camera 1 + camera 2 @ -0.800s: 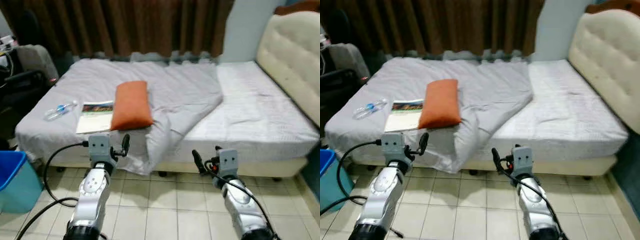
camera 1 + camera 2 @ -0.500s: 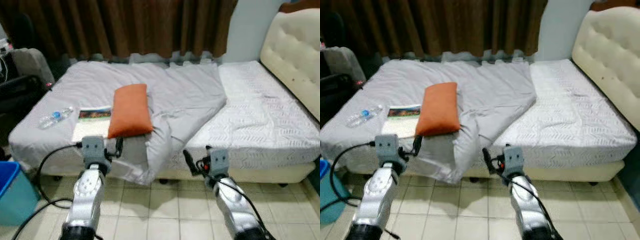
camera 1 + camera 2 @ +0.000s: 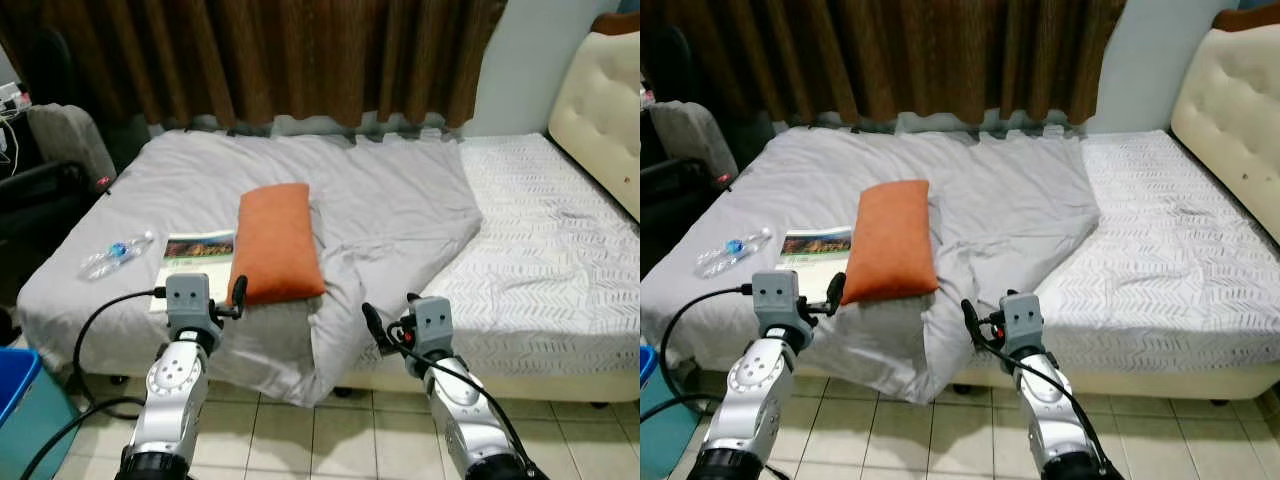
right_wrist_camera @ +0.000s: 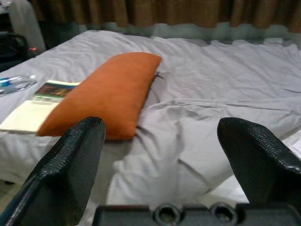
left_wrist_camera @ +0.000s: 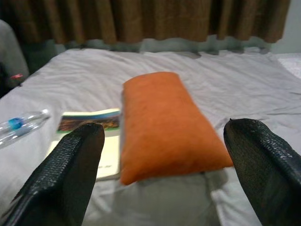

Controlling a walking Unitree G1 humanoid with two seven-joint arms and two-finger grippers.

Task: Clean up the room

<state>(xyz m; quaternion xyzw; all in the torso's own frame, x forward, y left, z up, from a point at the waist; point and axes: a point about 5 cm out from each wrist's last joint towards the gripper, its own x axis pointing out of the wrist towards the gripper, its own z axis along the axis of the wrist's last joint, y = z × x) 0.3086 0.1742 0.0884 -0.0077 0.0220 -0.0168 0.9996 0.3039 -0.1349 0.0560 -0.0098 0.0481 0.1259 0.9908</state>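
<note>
Silver arms reached forward over the tiled floor (image 3: 330, 430), just short of the bed (image 3: 560, 250). The left gripper (image 5: 164, 165) and the right gripper (image 4: 164, 155) both had their fingers spread wide and held nothing. Nearest on the bed, by its front edge, lay the orange pillow (image 3: 277, 243) on the rumpled grey blanket (image 3: 400, 200). A book (image 3: 195, 252) touched the pillow's left side, with a plastic bottle (image 3: 115, 252) beyond it. Brown curtains (image 3: 300, 60) hung behind the bed.
</note>
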